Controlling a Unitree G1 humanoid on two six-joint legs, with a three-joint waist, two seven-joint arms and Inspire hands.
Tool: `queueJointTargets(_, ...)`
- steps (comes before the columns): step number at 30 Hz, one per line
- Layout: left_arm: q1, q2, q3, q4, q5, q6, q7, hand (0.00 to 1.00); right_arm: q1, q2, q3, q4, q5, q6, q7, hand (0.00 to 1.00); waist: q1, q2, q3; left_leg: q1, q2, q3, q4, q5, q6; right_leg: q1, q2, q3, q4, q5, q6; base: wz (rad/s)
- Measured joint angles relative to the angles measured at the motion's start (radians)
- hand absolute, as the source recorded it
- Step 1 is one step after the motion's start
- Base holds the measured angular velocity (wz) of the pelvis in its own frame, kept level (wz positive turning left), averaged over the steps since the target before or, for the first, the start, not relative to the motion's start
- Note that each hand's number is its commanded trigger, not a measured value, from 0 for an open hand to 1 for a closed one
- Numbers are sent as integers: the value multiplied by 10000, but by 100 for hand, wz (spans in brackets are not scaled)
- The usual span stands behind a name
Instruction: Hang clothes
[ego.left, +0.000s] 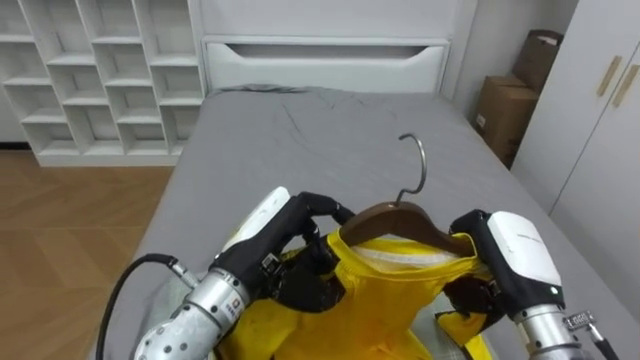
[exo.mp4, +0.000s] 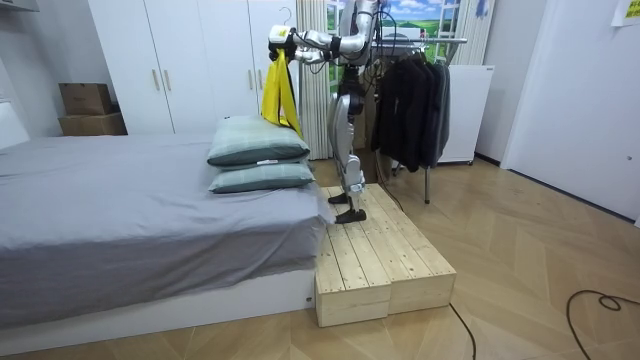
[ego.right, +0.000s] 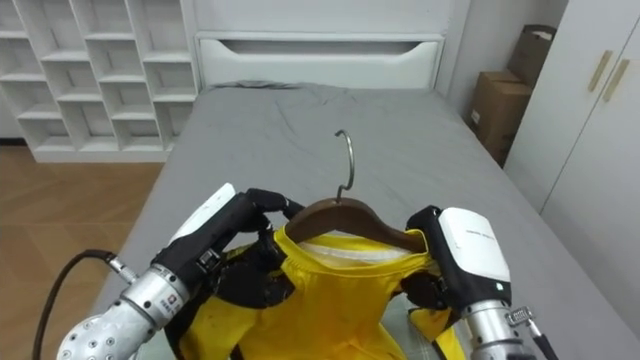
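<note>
With left hand (ego.left: 285, 245) curled tight round left shoulder of wooden hanger (ego.left: 395, 218), pinches yellow garment (ego.left: 385, 310) against the wood there. Holds hanger roughly level, metal hook (ego.left: 415, 165) up & free, garment draped over both shoulders of it & hanging down above grey bed (ego.left: 300, 130). With right hand (ego.left: 500, 255), grips hanger's right end, wrapped under it w/ cloth bunched beneath. In room view, stands on wooden platform (exo.mp4: 380, 250) at bed's foot, facing bed past pillows (exo.mp4: 258, 150), arms raised, garment dangling. Has clothes rack (exo.mp4: 440, 42) w/ dark clothes (exo.mp4: 410, 100) just behind its back. Looks mid-task: garment on hanger, not yet on rack. Next prob. calls for a turn away from bed toward rack, then lifting hook over rack's top bar w/o letting garment slip off. Likely needs one hand shifted toward hanger's neck for that.
</note>
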Motion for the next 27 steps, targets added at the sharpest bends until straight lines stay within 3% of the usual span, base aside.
queueJointTargets(6, 110, 98, 197, 0, -875, 5, -315, 0, 14, 2, 0, 27, 26, 15, 2, 100, 3, 32, -20, 25, 10, 38, -18, 0, 0, 2, -2, 18, 15, 1, -2, -1)
queueJointTargets(12, 714, 87, 1152, 18, -3838, 103, -500, 0, 300, 6, -53, 418, 852, 191, 16, 100, -9, 13, -9, 17, 7, 55, -30, 0, 0, 10, -26, 6, 3, -13, -4, 0)
queueJointTargets(15, 740, -48, 1952, 17, -6143, 103, -469, 0, 327, 131, -606, 712, 1704, 1085, 69, 100, 21, 2, 2, 21, -9, 74, -36, -4, 5, 31, -43, 12, 8, -41, 15, 0)
queueJointTargets(17, 744, -119, 2484, 18, -7851, 100, -400, 0, 344, 215, -1293, 716, 2104, 1897, 57, 100, 31, 10, 14, 14, -24, 70, -103, -17, 20, -30, -46, 9, 27, -100, 45, 0)
queueJointTargets(20, 819, -122, 2943, 23, -8797, 100, -190, 0, 346, 192, -1749, 709, 2399, 2500, -119, 100, 23, 8, 18, -44, -57, 105, -138, -17, 19, -139, -22, 15, 44, -110, 46, -5)
queueJointTargets(24, 1310, -142, 3057, 204, -9521, 92, -46, 0, 348, 174, -1998, 667, 2370, 2939, -156, 100, -4, 28, 48, 58, -65, 201, -173, -15, 18, -154, -35, 38, 200, -152, 17, -6)
queueJointTargets(26, 1591, -157, 3059, 351, -9741, 99, 9, 0, 348, 159, -2044, 484, 2329, 3116, -162, 100, -9, -10, 132, -10, -63, 208, -174, -20, 12, -225, -33, 33, 196, -181, 12, 0)
queueJointTargets(27, 1668, -183, 3058, 351, -9754, 99, 16, 0, 348, 160, -2037, 422, 2302, 3169, -161, 100, -9, -12, 136, -41, -60, 211, -173, -23, 6, -255, -31, 34, 194, -184, 9, 0)
